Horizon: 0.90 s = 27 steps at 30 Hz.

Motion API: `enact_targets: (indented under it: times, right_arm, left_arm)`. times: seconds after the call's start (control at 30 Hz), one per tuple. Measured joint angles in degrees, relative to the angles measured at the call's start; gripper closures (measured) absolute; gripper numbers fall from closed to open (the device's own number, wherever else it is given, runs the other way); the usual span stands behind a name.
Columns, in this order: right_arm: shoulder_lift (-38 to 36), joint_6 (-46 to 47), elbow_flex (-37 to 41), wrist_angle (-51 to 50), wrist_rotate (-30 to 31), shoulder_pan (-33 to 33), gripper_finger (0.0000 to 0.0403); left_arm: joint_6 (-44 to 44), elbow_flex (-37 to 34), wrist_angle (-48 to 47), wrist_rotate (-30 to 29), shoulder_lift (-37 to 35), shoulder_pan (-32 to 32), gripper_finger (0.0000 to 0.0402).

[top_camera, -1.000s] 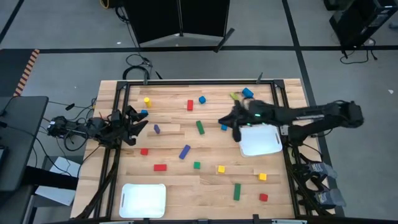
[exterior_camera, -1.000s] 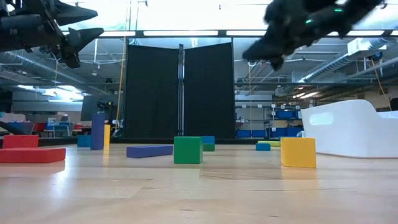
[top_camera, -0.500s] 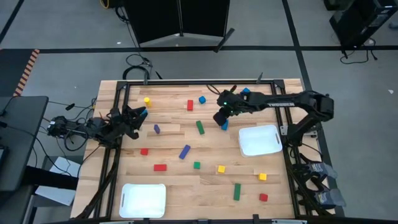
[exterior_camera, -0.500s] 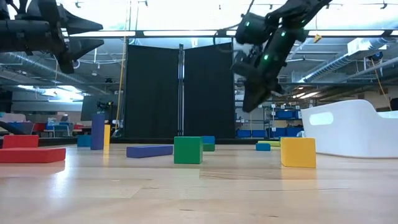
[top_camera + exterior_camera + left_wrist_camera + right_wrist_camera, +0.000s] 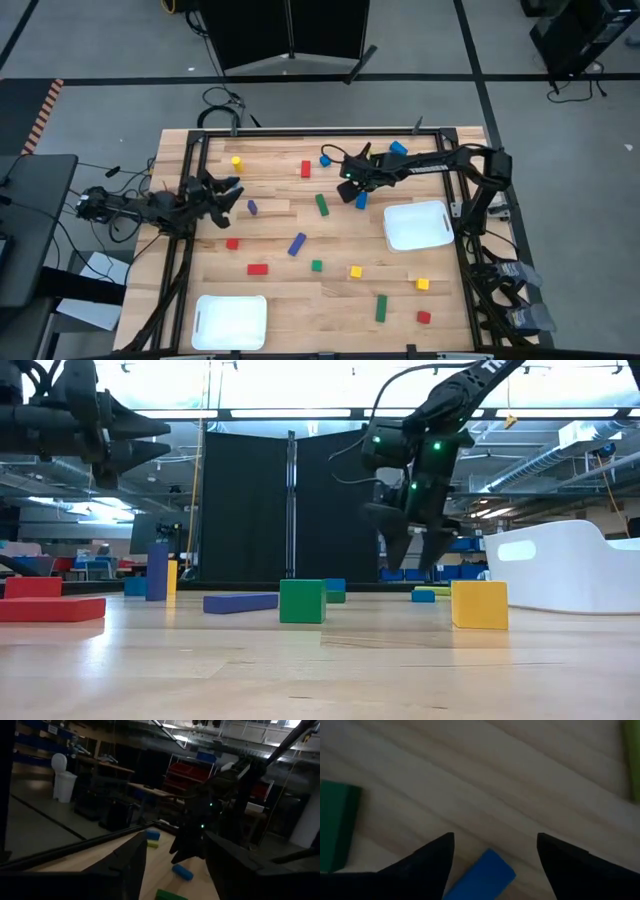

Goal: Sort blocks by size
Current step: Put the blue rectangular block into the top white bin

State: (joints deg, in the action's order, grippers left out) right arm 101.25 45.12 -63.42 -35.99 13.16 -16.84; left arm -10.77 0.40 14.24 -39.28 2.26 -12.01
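Note:
Many coloured blocks lie scattered on the wooden table (image 5: 270, 290). My right gripper (image 5: 358, 190) (image 5: 412, 555) (image 5: 495, 837) hangs open over the table's far middle, fingers pointing down. Just below it lies a small blue block (image 5: 361, 202) (image 5: 480, 877) (image 5: 423, 596). The fingers stand on either side of the block, above it and not touching it. A green bar (image 5: 322, 204) (image 5: 337, 830) lies flat just left of it. My left gripper (image 5: 225, 192) (image 5: 135, 440) (image 5: 175, 840) waits open above the table's left side, holding nothing.
A white tray (image 5: 417, 226) sits right of the right gripper, another (image 5: 231, 322) at the near left. A blue cylinder (image 5: 325, 160), a red block (image 5: 306, 169) and a blue block (image 5: 398, 149) lie near the far edge. A blue-purple bar (image 5: 297, 244) lies mid-table.
My right gripper has swung from beside the right tray toward the table's far left, come down over the small blue block, tipped until its fingers point down, and opened. The blocks have stayed where they were.

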Motion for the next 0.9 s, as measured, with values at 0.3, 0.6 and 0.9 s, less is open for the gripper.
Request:
enact_targets:
  times: [0.3,0.6,0.9]
  right_arm:
    - [-0.1,7.2,0.0,-1.5,0.3,2.2,0.0119]
    - [-0.1,11.0,0.0,-1.5,0.5,4.5,0.0129]
    - [-0.1,14.8,0.0,-4.0,0.5,4.5,0.0115]
  left_arm:
    - [-0.1,0.0,-0.2,6.3,0.0,0.0,0.0376]
    - [0.0,0.0,-0.2,11.0,0.0,0.0,0.0397]
    - [0.0,0.0,-0.1,11.1,0.0,0.0,0.0395]
